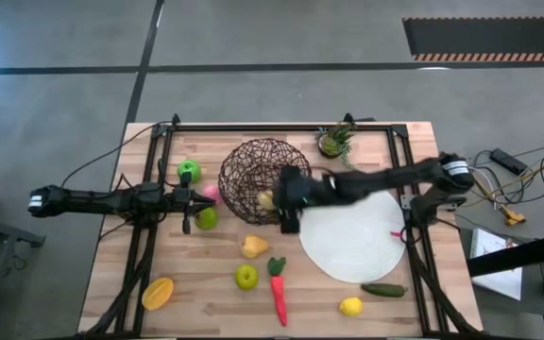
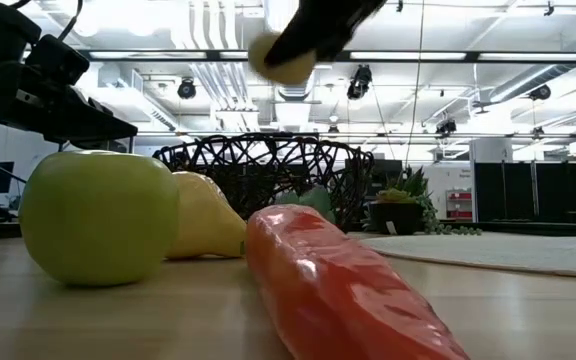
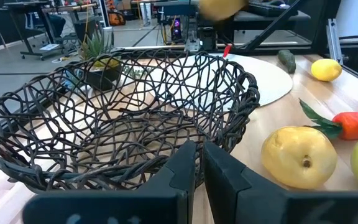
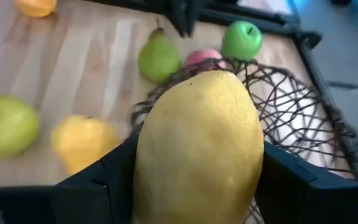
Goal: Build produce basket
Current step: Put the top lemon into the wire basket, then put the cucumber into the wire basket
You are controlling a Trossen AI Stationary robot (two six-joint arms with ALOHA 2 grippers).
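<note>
Right claw (image 4: 197, 180) grips a dimpled yellow potato (image 4: 197, 143) above the woven-wire basket (image 1: 263, 179) | left claw (image 3: 197, 165) closed at the basket's near wall | pale plank worktop (image 1: 206, 274), waxy pear (image 3: 298, 155) | strip-lit hall

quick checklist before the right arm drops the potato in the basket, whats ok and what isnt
1. Grip on the potato: ok, the right gripper is shut on it, a finger on each side.
2. Potato over the basket: ok, roughly; the high view puts it inside the basket's outline, a bit toward the near side.
3. Height above the rim: ok, the low view shows the potato well above the basket.
4. Basket upright: ok, it sits open side up on the table.
5. Left gripper out of the drop path: ok, it is shut, outside the basket wall.
6. Basket interior free: ok, the left wrist view shows no produce inside.
</note>
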